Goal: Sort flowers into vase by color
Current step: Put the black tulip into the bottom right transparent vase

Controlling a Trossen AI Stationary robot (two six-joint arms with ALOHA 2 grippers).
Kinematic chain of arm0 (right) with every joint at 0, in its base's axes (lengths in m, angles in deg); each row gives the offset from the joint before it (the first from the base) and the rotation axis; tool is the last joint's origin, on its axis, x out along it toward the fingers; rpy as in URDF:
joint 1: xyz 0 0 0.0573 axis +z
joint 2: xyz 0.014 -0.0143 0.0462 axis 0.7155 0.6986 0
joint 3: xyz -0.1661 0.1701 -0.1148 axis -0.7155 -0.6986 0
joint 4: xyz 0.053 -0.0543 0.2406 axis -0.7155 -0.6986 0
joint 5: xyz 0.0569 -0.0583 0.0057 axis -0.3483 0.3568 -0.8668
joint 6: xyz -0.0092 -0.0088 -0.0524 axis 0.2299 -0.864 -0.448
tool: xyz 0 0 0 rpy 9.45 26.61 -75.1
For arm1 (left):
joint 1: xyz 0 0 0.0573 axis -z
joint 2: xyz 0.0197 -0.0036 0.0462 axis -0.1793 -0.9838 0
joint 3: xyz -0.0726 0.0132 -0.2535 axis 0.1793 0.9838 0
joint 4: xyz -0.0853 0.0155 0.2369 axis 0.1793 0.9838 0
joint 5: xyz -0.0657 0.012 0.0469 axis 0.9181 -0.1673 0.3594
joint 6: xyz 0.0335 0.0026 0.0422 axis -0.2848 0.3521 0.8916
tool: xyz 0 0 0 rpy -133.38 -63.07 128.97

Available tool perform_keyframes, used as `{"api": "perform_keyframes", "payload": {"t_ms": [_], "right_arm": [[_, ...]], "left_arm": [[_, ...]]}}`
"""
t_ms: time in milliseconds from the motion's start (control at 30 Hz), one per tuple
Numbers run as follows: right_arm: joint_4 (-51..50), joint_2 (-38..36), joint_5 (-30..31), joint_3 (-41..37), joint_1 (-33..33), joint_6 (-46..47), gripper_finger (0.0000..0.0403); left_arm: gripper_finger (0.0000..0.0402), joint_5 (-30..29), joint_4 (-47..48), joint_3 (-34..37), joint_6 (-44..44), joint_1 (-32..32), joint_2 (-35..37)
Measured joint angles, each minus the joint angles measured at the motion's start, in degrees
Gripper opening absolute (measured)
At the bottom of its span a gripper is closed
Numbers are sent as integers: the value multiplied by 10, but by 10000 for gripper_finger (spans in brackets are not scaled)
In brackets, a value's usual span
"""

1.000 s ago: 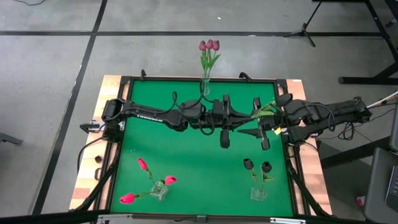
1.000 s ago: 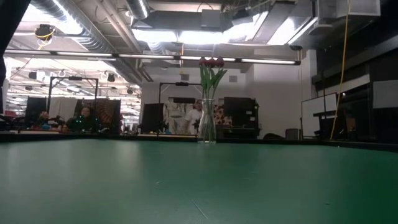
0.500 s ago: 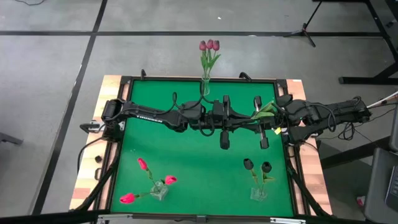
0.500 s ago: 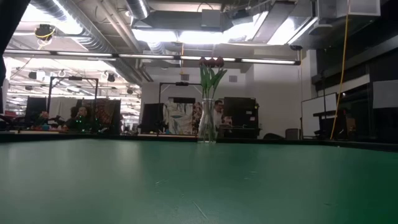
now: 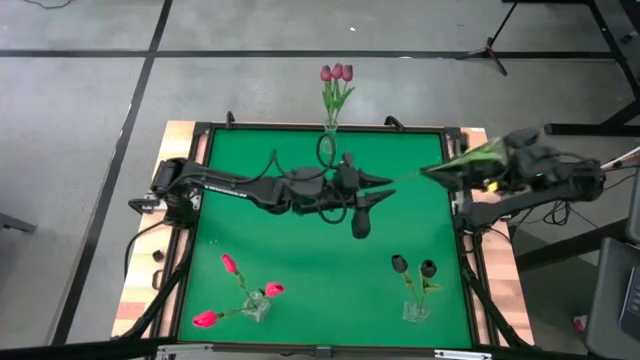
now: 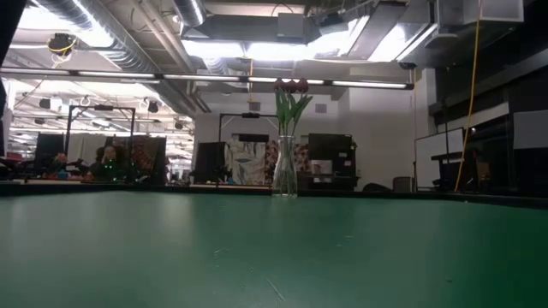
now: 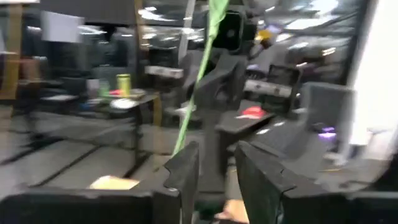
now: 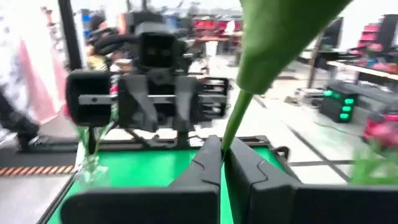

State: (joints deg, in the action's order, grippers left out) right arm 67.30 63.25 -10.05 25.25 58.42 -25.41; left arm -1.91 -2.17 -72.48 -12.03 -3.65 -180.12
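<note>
My right gripper (image 8: 222,155) is shut on a flower's thin green stem (image 8: 229,134); a broad leaf (image 8: 280,37) rises over it. In the high view this gripper (image 5: 470,168) hovers at the table's right edge with the leaves (image 5: 470,156); the flower's head is hidden. My left gripper (image 5: 383,190) is open over the table's middle. In its wrist view (image 7: 214,168) the stem's free end (image 7: 186,118) comes down beside one finger; I cannot tell if they touch. Purple tulips (image 5: 337,74) stand in the far vase (image 6: 284,167). My right gripper pinches the stem (image 8: 227,142) between its two fingers, just below the broad leaf. The fingers (image 8: 208,158) come in level from the table's right side. The flower is lifted clear of the table, its stem slanting out past the fingertips toward my left gripper.
A vase with pink-red tulips (image 5: 255,300) stands near the front left, and a vase with near-black tulips (image 5: 415,300) near the front right. The green mat (image 5: 300,250) between them is bare. People and furniture show in the room behind the table.
My right gripper has shut on the stem and drawn back toward the table's right edge, carrying the flower with it. My left gripper has opened, let go of the stem and swung a little.
</note>
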Motion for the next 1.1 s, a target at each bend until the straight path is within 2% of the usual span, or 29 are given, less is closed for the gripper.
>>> {"api": "perform_keyframes", "payload": {"t_ms": [200,367,567,833,933,1100], "right_arm": [[-115,-96,37,-1,0,65,2],[-230,-150,35,0,0,176,1],[-344,-148,-26,-18,0,289,1],[-339,-164,-141,-120,0,367,1],[-311,-184,-208,-158,0,392,0],[-312,-228,-243,-181,0,402,0]], "left_arm": [[115,-90,88,0,69,32,38],[116,-138,137,0,95,81,76],[116,-187,137,0,117,151,106],[116,-318,131,0,177,248,126],[116,-349,128,0,181,274,126],[116,-379,127,0,181,306,127]]}}
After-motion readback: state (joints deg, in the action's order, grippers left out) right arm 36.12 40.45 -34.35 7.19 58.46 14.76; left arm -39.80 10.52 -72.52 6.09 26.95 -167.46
